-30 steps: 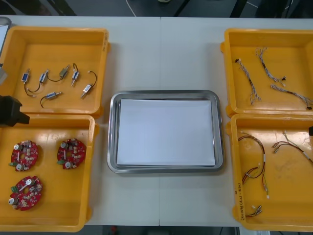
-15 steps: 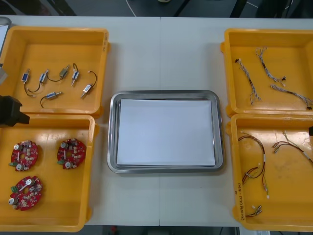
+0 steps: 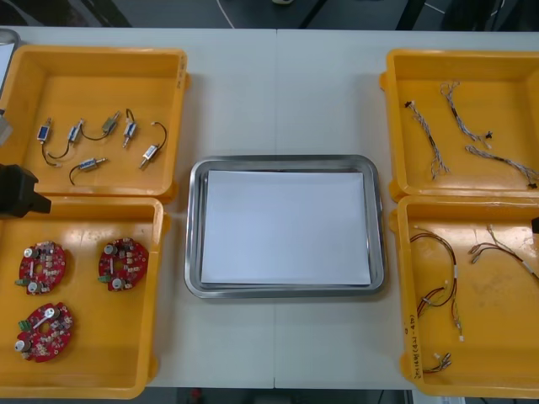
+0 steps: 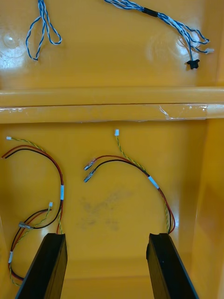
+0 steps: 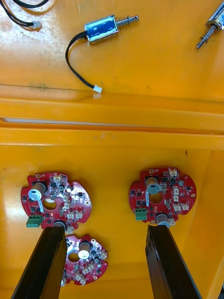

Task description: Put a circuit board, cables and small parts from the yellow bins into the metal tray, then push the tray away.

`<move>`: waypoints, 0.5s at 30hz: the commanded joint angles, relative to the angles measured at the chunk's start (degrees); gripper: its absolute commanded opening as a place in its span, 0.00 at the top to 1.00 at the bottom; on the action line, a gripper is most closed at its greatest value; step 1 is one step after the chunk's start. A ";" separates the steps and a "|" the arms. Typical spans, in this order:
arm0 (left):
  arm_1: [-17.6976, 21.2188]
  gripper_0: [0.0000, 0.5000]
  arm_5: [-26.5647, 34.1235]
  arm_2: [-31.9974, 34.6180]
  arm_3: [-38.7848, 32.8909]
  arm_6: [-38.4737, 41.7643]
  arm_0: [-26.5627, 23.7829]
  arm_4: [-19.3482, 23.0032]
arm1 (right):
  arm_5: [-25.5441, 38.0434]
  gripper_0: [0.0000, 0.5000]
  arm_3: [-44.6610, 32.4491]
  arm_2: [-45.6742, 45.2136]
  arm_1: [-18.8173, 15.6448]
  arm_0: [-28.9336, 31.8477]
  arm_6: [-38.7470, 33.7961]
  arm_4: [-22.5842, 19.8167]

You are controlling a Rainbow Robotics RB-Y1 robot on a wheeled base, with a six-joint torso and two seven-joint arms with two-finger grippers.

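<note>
Tabletop, light, carrying four yellow bins and one metal tray. The tray lies at the middle between the bin pairs, apart from each, with a shiny rim and a white inside. Far-left bin: small metal parts, several with black leads, lying loose and apart. Near-left bin: three round red circuit boards, two side by side toward the far wall and one nearer the robot. Far-right bin: twisted blue and white cables, spread in separate strands. Near-right bin: red and yellow cables with some black strands, in loose curves. Dark handwriting runs along the wall of this bin nearest the tray, too small to read. Left jaws: open, hanging above the near-left bin, the fingers well apart, each tip close by the edge of a board. The doubled wall shared by the two left bins lies beyond them, with a small metal part on its far side. Left arm: dark, at the table's left edge over the join of the two left bins. Right jaws: open, above the near-right bin, the fingers spread, a curved cable lying on the bin floor between and beyond them. The wall between the two right bins stands beyond that.
</note>
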 commanded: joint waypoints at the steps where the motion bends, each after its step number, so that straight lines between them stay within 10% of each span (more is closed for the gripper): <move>1: 2.46 0.00 0.41 1.55 -1.75 -6.83 0.89 0.47 | 0.21 0.00 -1.52 0.48 0.48 -1.09 -0.67 -0.09; 15: 0.18 0.00 0.41 2.17 -0.35 -6.91 2.56 1.17 | 0.21 0.00 -1.60 -0.22 -0.13 -1.97 -0.67 0.26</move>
